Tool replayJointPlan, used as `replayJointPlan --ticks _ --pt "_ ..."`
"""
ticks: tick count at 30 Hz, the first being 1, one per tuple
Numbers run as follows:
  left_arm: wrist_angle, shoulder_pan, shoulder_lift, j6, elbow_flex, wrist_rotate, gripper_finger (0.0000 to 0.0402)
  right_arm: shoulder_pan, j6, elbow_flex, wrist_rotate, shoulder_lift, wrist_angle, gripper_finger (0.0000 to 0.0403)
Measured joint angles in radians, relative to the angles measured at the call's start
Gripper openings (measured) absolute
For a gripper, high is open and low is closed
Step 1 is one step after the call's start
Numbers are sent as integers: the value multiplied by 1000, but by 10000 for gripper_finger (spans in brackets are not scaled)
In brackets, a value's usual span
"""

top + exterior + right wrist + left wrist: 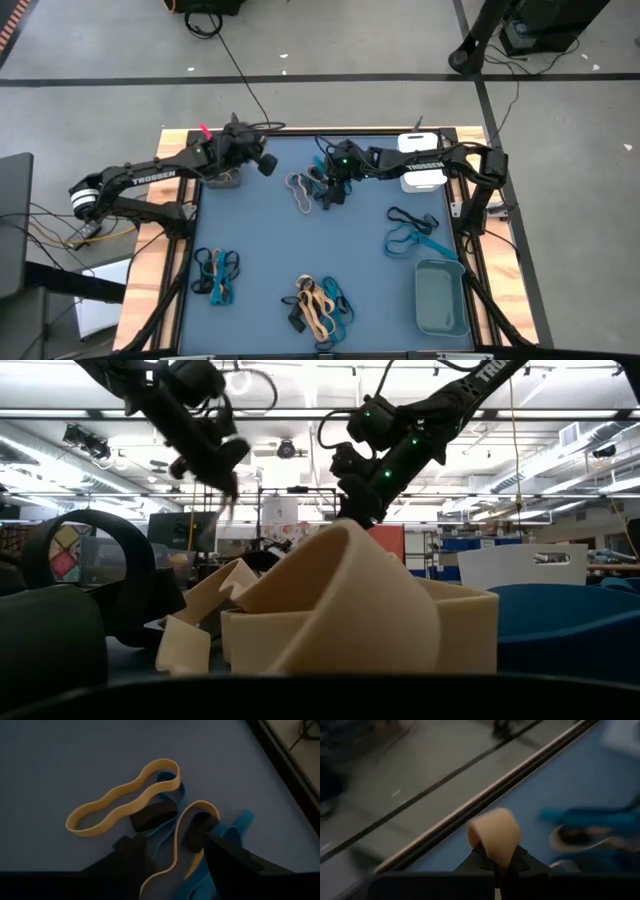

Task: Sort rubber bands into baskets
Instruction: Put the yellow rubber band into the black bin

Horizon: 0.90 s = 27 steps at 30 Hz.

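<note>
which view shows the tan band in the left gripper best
The left wrist view: the tan band loops up, pinched in the shut left gripper. The low view shows only a thin strand hanging; the high view hides it, and the right wrist view misses it.

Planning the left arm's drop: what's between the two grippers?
High view: bare blue mat between left gripper and right gripper, besides a small band cluster by the right one.

Even overhead light, with soft focus up close

The high view is evenly lit, shadows faint on the blue mat [330, 250]. In the low view, ceiling strip lights [300, 415] glare and near tan bands [330, 610] blur. The left wrist view smears throughout; the right wrist view is dim yet sharp.
</note>
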Motion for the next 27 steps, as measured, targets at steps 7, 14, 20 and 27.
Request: replayJointPlan --ticks 7,14,20,27 --pt "-255 28 -33 -90 0 -273 3 3 31 0 0 0 8 183" --pt "-460 90 -37 -182 0 -307 4 3 34 0 1 0 35 175" --pt "-544 133 -31 -226 0 -301 5 4 65 0 0 0 44 169" --pt "-532 147 -31 -235 0 -298 39 40 97 -25 -87 0 108 162"
